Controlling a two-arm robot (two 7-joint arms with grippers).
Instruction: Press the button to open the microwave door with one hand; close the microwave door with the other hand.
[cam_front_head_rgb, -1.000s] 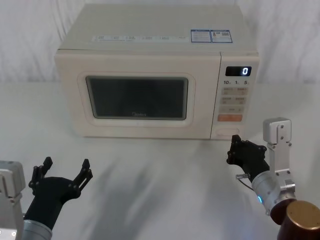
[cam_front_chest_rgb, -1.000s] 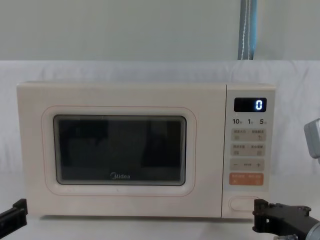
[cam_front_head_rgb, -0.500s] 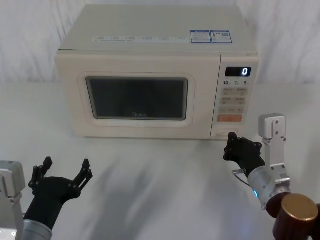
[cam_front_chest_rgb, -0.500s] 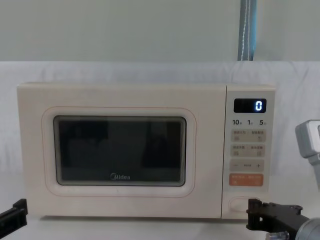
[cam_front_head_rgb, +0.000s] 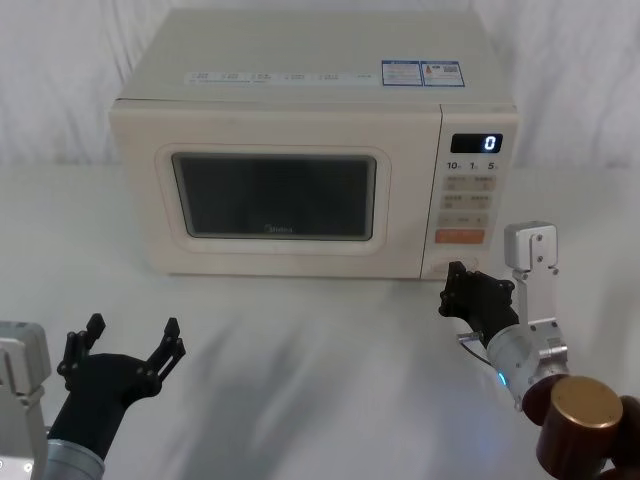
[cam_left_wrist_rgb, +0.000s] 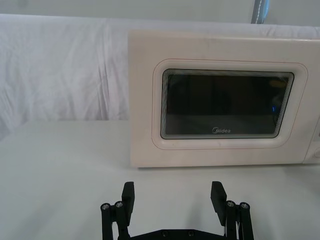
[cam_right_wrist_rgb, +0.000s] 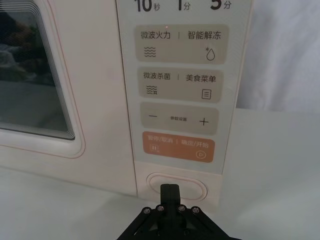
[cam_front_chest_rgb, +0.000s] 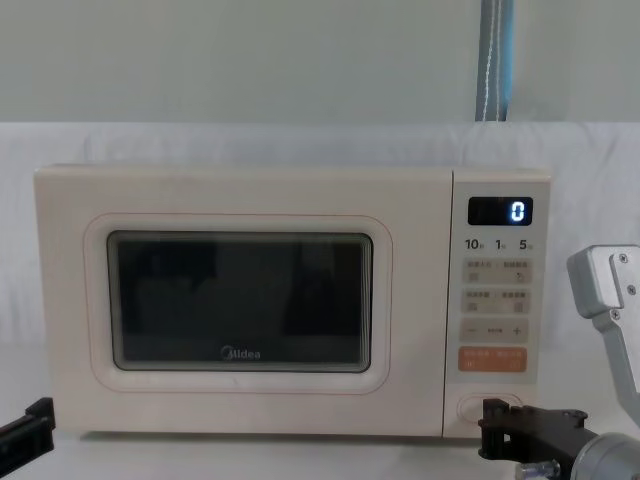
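The cream microwave door (cam_front_head_rgb: 275, 195) with its dark window is closed flat against the oven. The large cream button (cam_right_wrist_rgb: 187, 184) sits at the bottom of the control panel, under the orange key. My right gripper (cam_right_wrist_rgb: 170, 191) is shut, its joined fingertips pointing at the middle of the button (cam_front_head_rgb: 452, 266) and very close to it; I cannot tell whether they touch. From the chest the right gripper (cam_front_chest_rgb: 490, 440) covers part of the button (cam_front_chest_rgb: 468, 408). My left gripper (cam_front_head_rgb: 125, 340) hovers open low at the front left, facing the door (cam_left_wrist_rgb: 227, 105) from well back.
The microwave (cam_front_head_rgb: 300, 90) stands on a white cloth-covered table (cam_front_head_rgb: 320, 350) with white drapery behind. Its display (cam_front_head_rgb: 477, 143) reads 0. The orange key (cam_right_wrist_rgb: 175, 147) and small cream keys lie just above the button. Open tabletop lies between the two arms.
My right gripper has moved forward and to the left, closing in on the button. The left gripper and the door have not moved.
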